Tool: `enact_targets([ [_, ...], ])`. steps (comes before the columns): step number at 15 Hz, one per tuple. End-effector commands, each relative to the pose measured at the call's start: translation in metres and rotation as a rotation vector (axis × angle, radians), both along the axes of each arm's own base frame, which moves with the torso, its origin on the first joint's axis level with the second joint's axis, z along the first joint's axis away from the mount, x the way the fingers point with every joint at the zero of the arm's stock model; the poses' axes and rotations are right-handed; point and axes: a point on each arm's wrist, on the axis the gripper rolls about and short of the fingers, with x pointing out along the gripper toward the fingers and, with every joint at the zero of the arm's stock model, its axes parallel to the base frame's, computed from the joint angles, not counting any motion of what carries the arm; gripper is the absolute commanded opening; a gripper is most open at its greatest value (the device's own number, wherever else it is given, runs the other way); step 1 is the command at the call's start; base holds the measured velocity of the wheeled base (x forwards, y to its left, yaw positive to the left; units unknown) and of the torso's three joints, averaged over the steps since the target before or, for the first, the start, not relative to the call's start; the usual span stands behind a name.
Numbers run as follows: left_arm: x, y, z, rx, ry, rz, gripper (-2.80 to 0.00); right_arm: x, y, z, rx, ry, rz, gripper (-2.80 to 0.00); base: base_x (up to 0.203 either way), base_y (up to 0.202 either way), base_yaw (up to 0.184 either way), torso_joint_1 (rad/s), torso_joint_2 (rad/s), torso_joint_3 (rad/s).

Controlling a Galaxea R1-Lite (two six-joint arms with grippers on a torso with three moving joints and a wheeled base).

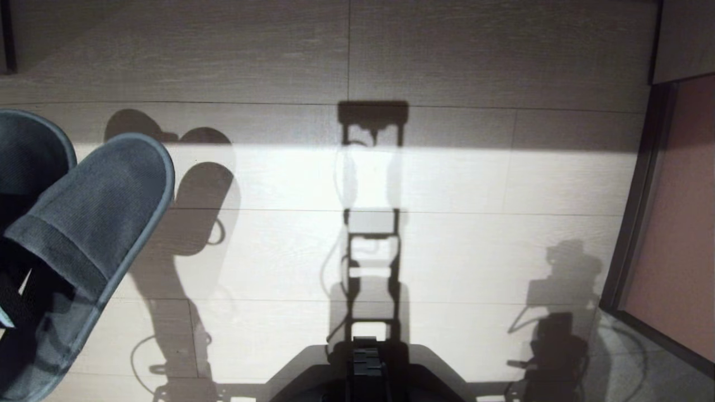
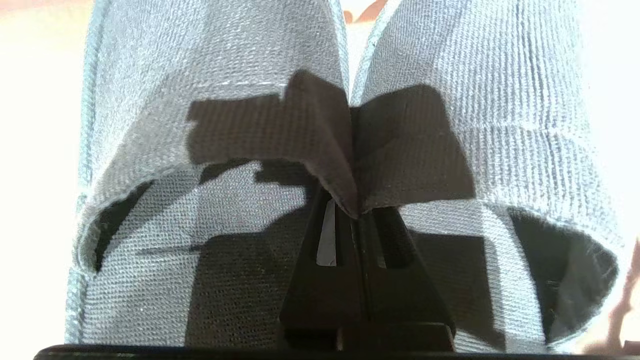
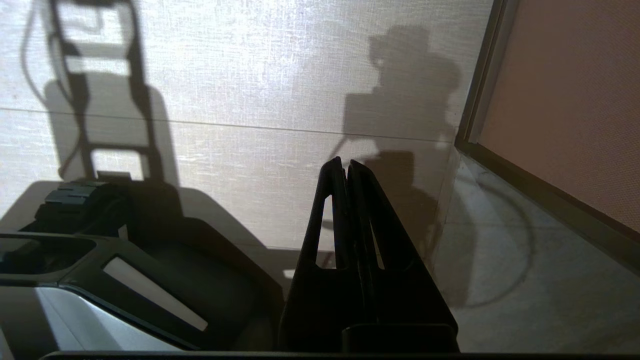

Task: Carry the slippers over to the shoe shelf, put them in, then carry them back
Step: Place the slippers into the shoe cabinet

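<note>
The left claw (image 2: 356, 212) is shut tight on the slippers (image 2: 320, 125), pinching together the inner edges of both uppers where the two shoes meet. That single pinch explains how they hang: one slipper drapes to each side of the closed jaws, toes pointing away from the claw, so one arm can carry the pair at once. In the head view the slippers (image 1: 95, 223) sit lifted clear of the floor (image 1: 447, 184), casting their own shadow on the pale wood-grain boards beyond them.

The right claw (image 3: 346, 167) is closed on nothing and parked low beside the robot's base (image 3: 150, 280), well apart from the slippers.

No shoe shelf shows in any view, so the pair is in no compartment now. I judge this to be a carrying stage, with placing in the shelf not visible as done.
</note>
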Motion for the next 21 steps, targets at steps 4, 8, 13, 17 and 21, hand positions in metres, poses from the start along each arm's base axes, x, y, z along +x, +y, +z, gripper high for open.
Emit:
enact_targets([
  [4,-0.05,-0.001,-0.051,0.002,-0.031,-0.017,-2.8,0.0,0.0,0.0,0.0,-0.002,0.0,-2.8,0.0,0.0,0.0,0.0,0.0,0.0],
  [8,-0.07,-0.002,-0.083,0.003,-0.041,-0.053,-2.8,0.0,0.0,0.0,0.0,-0.002,0.0,-2.8,0.0,0.0,0.0,0.0,0.0,0.0],
  [13,-0.086,-0.002,-0.102,-0.012,-0.016,-0.098,-2.8,0.0,0.0,0.0,0.0,-0.002,0.001,-2.8,0.0,0.0,0.0,0.0,0.0,0.0],
  [17,-0.092,-0.003,-0.116,-0.013,0.055,-0.11,-2.8,0.0,0.0,0.0,0.0,-0.002,0.0,-2.8,0.0,0.0,0.0,0.0,0.0,0.0],
  [21,-0.103,-0.004,-0.131,-0.049,0.068,-0.159,-2.8,0.0,0.0,0.0,0.0,-0.002,0.0,-2.8,0.0,0.0,0.0,0.0,0.0,0.0],
])
